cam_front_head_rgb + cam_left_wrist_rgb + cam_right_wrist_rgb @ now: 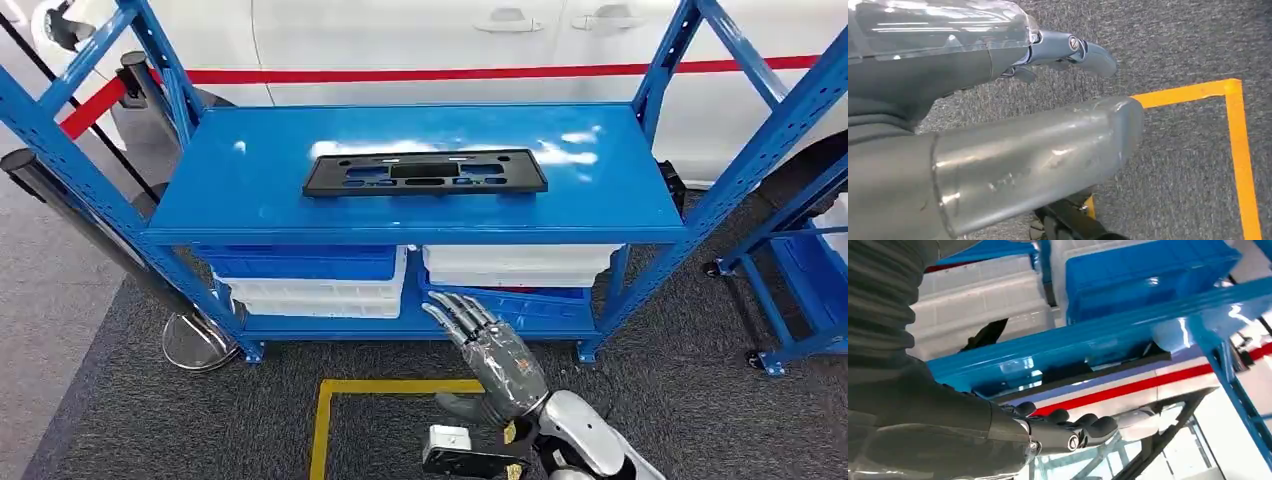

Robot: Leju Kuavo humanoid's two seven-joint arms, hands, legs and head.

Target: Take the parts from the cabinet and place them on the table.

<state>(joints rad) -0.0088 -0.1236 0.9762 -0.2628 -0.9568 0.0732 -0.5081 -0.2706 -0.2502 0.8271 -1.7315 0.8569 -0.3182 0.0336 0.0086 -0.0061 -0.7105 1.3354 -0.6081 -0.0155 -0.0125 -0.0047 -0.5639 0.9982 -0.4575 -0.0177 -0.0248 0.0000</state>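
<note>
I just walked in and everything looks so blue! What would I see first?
First, the flat black plastic panel with cut-out holes, lying alone in the middle of the shiny blue metal shelf rack's top. Then the robot's silvery right hand, raised with fingers spread, in front of the blue and white plastic bins stacked on the lower shelf.
</note>
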